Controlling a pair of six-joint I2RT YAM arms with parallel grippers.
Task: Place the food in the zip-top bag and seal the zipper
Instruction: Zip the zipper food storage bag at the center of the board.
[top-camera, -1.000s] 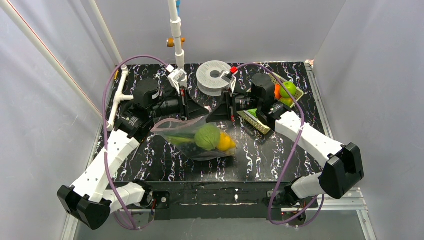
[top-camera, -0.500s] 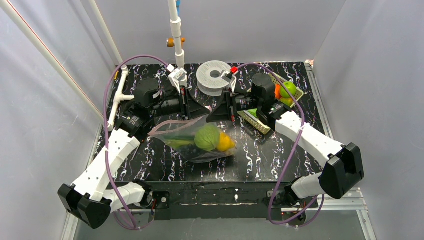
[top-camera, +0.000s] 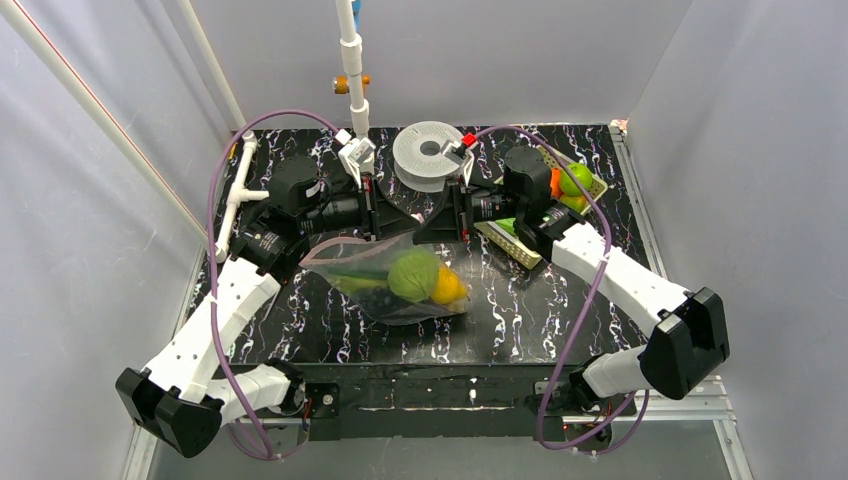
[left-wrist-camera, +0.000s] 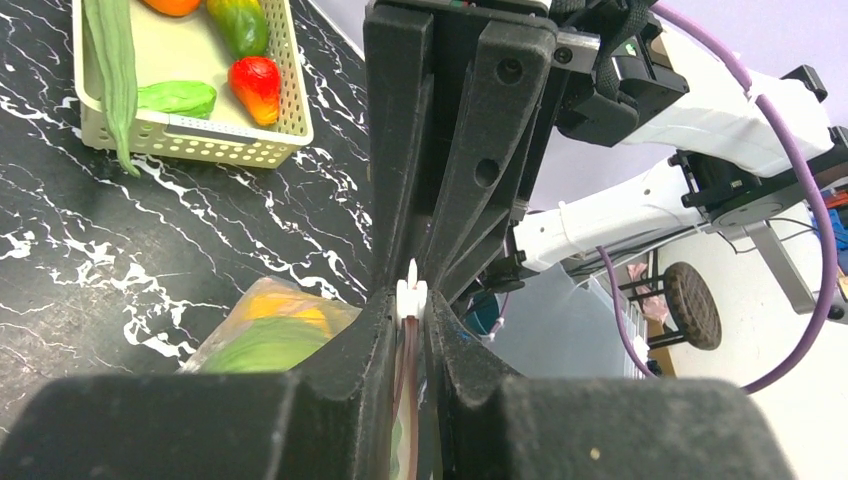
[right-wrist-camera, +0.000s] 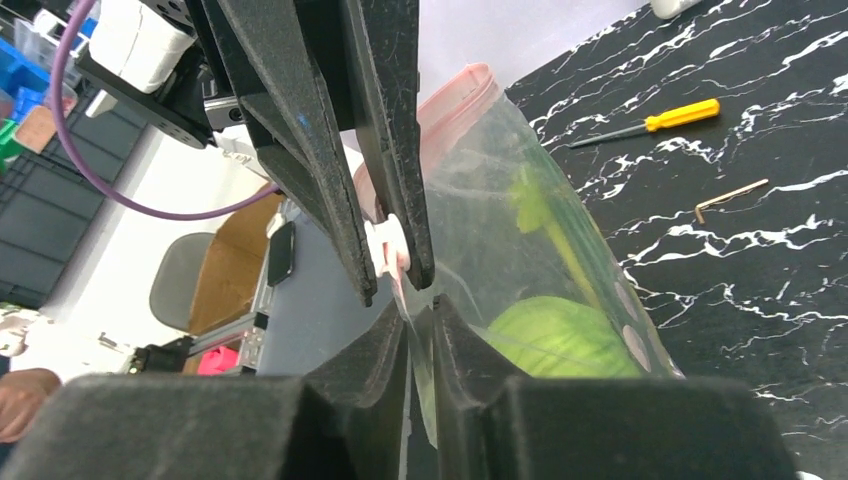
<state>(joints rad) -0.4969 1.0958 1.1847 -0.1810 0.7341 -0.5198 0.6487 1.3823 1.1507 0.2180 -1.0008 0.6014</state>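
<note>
— Between the two sets of jaws, set tip to tip: what is there?
— The mouth edge of the zip-top bag (top-camera: 372, 262). The left jaws are narrow and pinched on the zipper (left-wrist-camera: 408, 390), with a small white tab (left-wrist-camera: 412, 296) just past their tips. The right jaws are narrow too, and the bag's edge runs through their slot. Whether they press it or only straddle it cannot be told.

— Food status?
— Loaded, by the look. Inside the bag, below the jaws and on their near side, sits the pale green round head (top-camera: 414, 273). The yellow piece (top-camera: 451, 287) touches it on the right arm's side. The long pale-green stalk (top-camera: 348, 283) points toward the left arm, with the dark eggplant (top-camera: 385, 298) just beside it. Pieces in the basket (left-wrist-camera: 215, 150), off to the side of the right jaws, are judged not part of the load.

— What is left?
— Sealing. Judgement: in hand, not finished. Whether the zipper is closed or gaping along its run cannot be told.

— Bag's condition?
— Clear and crinkly with faint dots. Its top edge is lifted to the jaws. Its body hangs above the counter (top-camera: 520, 310) and bulges around the round head.
</note>
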